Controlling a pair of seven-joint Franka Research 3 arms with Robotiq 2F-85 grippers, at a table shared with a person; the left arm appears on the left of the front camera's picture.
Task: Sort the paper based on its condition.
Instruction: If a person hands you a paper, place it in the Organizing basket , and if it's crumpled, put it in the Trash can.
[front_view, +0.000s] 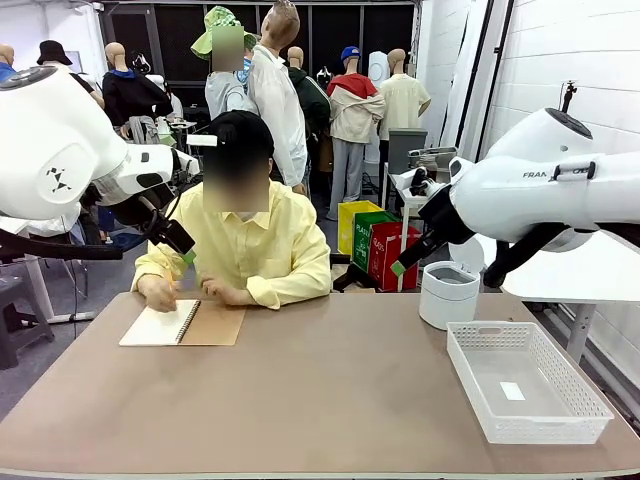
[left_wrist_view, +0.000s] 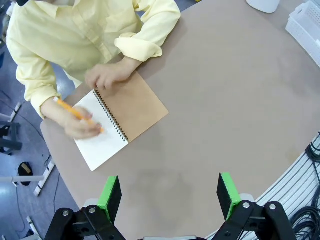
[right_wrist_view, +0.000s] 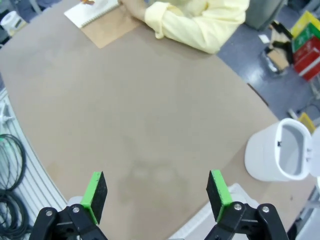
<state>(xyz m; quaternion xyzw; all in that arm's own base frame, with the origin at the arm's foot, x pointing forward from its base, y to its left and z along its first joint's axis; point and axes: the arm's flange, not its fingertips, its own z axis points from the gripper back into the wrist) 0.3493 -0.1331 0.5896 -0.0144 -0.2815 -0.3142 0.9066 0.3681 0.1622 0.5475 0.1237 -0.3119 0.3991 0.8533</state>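
– Two end effectors in shot, status?
– Left end effector (left_wrist_view: 169, 187): spread wide, green pads (left_wrist_view: 111, 195) well apart, nothing between them. It hovers over bare tabletop (front_view: 330, 390), on the near side of the notebook. Right end effector (right_wrist_view: 156, 187): same, spread and empty, high over the tabletop, with the white bin (right_wrist_view: 280, 152) off to one side.
– Paper, where?
– The one sheet I can point at is the white page (left_wrist_view: 102, 142) of the spiral notebook (left_wrist_view: 125, 117). It's bound at the coil, far left of the tabletop, right in front of the person. The writing hand (left_wrist_view: 80, 125) rests on it with an orange pencil (left_wrist_view: 75, 112). The other hand (left_wrist_view: 105, 77) sits at the top of the brown cover.
– How will a sheet handle?
– Best guess: very light, thin, floppy, tears easily. Lying flat on the tabletop it offers no edge to get under, so it likely slides instead of lifting.
– Where to grab, then?
– A free corner or edge, ideally when the person holds the sheet out in the air or it overhangs the tabletop rim. On a creased one, pinch a raised fold. Close gently, don't drag.
– Drop spots?
– White basket (front_view: 548, 425) and the bin, both on the robot's right. Can't tell which one takes which condition.
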